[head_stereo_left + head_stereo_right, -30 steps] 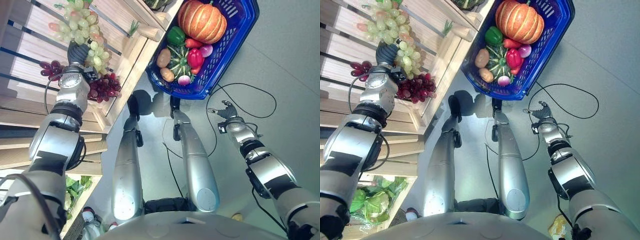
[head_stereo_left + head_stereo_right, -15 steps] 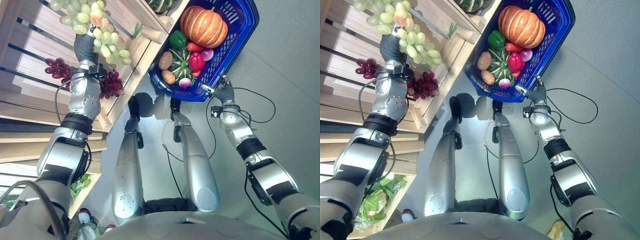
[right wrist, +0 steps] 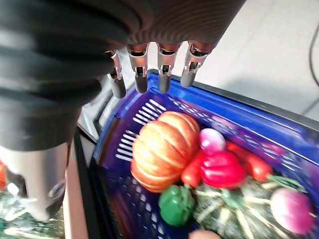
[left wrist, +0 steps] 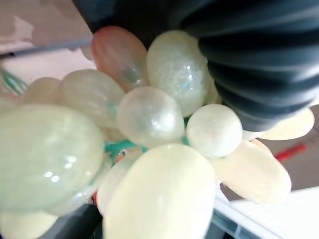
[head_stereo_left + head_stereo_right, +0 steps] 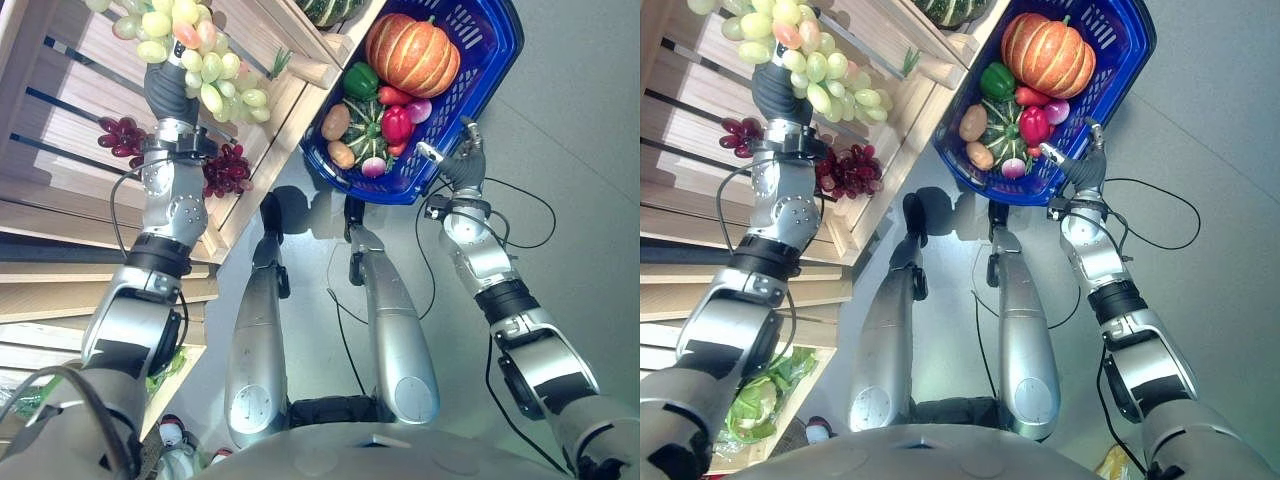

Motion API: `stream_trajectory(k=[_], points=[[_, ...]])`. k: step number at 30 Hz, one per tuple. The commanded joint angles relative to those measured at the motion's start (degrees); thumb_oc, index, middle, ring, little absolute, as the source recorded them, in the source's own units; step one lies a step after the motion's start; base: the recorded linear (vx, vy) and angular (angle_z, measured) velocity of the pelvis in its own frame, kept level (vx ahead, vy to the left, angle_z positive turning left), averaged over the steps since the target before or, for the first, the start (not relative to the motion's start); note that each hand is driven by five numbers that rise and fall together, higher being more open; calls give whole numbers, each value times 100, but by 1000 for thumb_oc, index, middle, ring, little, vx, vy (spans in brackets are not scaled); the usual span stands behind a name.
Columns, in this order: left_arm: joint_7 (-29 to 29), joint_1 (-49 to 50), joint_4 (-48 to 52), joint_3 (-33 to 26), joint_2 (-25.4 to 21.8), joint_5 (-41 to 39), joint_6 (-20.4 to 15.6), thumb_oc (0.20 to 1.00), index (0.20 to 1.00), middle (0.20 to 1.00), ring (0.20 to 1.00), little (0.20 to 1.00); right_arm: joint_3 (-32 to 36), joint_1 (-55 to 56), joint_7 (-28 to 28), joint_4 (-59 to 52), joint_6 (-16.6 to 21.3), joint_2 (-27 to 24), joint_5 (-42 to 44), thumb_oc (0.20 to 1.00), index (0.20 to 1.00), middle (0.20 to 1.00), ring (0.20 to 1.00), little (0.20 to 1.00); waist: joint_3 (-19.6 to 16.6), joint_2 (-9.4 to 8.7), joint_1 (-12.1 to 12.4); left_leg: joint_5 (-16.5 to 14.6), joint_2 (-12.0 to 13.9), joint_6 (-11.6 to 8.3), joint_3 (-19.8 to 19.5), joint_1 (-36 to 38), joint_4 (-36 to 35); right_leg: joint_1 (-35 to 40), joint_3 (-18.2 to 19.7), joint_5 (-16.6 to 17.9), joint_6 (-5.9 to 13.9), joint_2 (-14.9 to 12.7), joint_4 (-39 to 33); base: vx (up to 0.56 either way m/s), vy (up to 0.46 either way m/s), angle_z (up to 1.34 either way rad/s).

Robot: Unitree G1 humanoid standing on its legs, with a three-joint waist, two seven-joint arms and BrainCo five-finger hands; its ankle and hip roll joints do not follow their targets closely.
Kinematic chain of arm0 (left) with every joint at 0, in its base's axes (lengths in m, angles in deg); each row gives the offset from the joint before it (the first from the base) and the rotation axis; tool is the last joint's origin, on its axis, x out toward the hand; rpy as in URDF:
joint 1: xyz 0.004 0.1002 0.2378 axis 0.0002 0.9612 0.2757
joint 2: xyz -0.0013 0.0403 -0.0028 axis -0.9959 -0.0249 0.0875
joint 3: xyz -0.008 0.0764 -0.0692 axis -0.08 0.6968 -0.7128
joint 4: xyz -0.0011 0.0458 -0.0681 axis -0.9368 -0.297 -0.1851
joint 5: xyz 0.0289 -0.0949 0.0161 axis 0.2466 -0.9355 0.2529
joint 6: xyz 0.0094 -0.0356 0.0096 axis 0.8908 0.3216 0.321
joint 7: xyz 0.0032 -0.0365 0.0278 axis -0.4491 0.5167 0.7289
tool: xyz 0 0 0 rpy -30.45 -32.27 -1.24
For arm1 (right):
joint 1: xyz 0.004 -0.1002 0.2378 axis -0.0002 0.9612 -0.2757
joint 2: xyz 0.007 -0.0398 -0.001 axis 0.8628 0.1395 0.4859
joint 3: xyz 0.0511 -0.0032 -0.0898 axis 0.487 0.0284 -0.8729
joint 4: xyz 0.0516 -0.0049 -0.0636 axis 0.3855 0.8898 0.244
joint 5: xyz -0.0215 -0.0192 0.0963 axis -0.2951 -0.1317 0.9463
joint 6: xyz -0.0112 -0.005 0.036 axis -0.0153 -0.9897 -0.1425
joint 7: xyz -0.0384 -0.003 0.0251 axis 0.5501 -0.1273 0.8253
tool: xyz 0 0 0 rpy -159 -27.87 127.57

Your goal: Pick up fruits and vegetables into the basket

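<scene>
The left hand (image 5: 166, 88) is raised by the slatted wooden shelf (image 5: 60, 150), its dark ribbed cover buried in a bunch of green grapes (image 5: 205, 55). These are smooth, glossy ovals, a few blushed pink, on a teal plastic stem; the fingers are hidden among them, so I cannot tell their hold. Dark red grapes (image 5: 227, 168) lie on the shelf just below. The right hand (image 5: 462, 160) sits at the near rim of the blue plastic basket (image 5: 485, 70), fingers straight and relaxed, holding nothing. Inside lie a ribbed orange pumpkin (image 5: 412, 52), a green pepper (image 5: 360, 79), a red pepper (image 5: 396, 124), a striped squash (image 5: 366, 116) and a potato (image 5: 334, 121).
</scene>
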Motion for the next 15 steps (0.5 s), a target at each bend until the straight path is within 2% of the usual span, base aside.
stream_trajectory(k=[1, 8, 15], points=[[-249, -14, 764, -233, 73, 459, -443, 200, 200, 200, 200, 200, 177, 236, -205, -900, 387, -107, -353, 1000, 1000, 1000, 1000, 1000, -190, 176, 60, -719, -189, -44, -38, -23, 459, 335, -173, -264, 369, 83, -57, 0, 0, 0], [-270, 106, 1409, -62, 92, 996, -317, 200, 200, 200, 200, 200, -8, 196, -908, -1772, 286, -36, -674, 1000, 1000, 1000, 1000, 1000, -190, 193, 73, -675, -197, -38, -20, 11, 391, 373, -182, -264, 382, 60, -106, 3, 5, -2], [-623, 57, 2006, 207, 57, 1178, -140, 200, 200, 200, 200, 200, -307, -48, -1554, -2325, 70, -186, -455, 1000, 1000, 1000, 1000, 1000, -190, 225, 101, -621, -178, -37, 33, 59, 328, 433, -203, -266, 371, 31, -149, 0, 0, 0]])
